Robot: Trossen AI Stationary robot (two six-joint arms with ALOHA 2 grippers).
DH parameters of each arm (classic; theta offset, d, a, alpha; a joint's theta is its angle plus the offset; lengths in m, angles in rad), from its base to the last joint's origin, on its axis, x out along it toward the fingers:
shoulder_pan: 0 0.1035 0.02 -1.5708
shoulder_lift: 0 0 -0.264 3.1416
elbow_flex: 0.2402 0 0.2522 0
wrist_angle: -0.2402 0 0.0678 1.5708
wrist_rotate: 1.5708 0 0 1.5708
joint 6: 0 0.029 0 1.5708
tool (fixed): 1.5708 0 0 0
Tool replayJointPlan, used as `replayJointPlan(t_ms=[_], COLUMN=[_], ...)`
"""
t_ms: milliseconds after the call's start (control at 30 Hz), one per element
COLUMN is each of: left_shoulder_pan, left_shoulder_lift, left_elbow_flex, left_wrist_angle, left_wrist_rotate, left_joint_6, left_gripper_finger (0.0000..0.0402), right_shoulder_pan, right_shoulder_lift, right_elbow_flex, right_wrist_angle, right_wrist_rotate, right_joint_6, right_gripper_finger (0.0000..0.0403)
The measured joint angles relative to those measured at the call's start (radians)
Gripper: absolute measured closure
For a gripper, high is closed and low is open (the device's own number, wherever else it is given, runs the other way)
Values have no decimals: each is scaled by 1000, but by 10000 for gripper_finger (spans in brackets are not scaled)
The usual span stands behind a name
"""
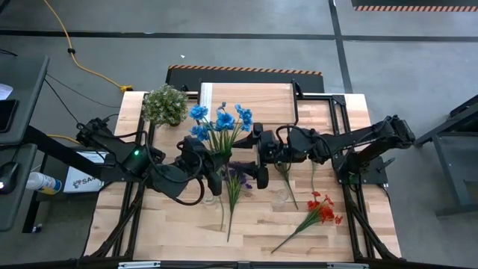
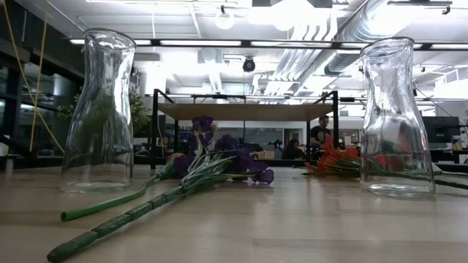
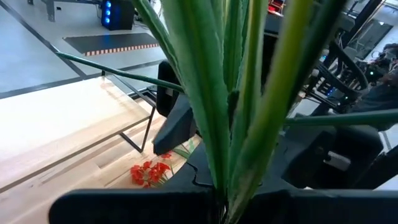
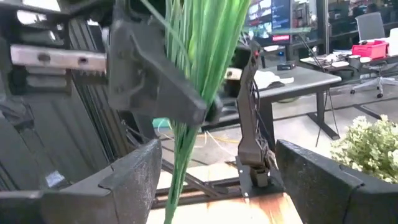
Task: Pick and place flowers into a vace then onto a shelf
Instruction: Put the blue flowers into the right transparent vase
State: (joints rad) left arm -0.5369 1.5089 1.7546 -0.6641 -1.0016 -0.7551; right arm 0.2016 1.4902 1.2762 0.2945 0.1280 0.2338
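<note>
A bunch of blue flowers point(image 1: 220, 123) is lifted above the table's middle, with my left gripper point(image 1: 218, 161) shut on its green stems point(image 3: 217, 124). My right gripper point(image 4: 217, 180) faces the bunch from the table's right, level and open. The stems point(image 4: 199, 62) run down in front of its two fingers without touching them. Purple flowers point(image 2: 227, 157) and red flowers point(image 2: 336, 161) lie flat on the table. Two glass vases point(image 2: 99, 109) point(image 2: 395, 117) stand upright and hold nothing. The shelf point(image 1: 246, 101) stands at the far edge. My left gripper pinches the gathered stems and leaves of the blue flowers point(image 3: 225, 186) between its two fingers, well below the blooms. The fingers come in about level from the table's left and lie across the stems. The bunch is clear of the table, with its blooms leaning toward the far edge.
A bushy pale-green potted plant point(image 1: 164, 104) stands at the far left beside the shelf. More loose flower stems point(image 1: 286, 179) lie right of centre. The table's near strip is bare wood. People sit in the room beyond the table.
</note>
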Motion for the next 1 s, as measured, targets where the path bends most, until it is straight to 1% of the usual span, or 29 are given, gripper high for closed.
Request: replayJointPlan(t_ms=[267,600,767,1000], left_shoulder_pan=[0,0,0,0], left_shoulder_lift=[8,19,19,29], left_elbow_flex=[0,0,0,0], left_wrist_angle=[36,49,106,138], left_wrist_rotate=[0,-4,-3,0], left_joint_6=[42,46,98,126], left_gripper_finger=[362,362,362,362], right_shoulder_pan=[1,1,1,2], right_shoulder_lift=[0,0,0,2], right_elbow_flex=[0,0,0,0], right_wrist_angle=[14,17,17,16], right_wrist_rotate=[-15,-15,-15,-16], right_joint_6=[4,12,12,27], right_gripper_finger=[100,100,100,100])
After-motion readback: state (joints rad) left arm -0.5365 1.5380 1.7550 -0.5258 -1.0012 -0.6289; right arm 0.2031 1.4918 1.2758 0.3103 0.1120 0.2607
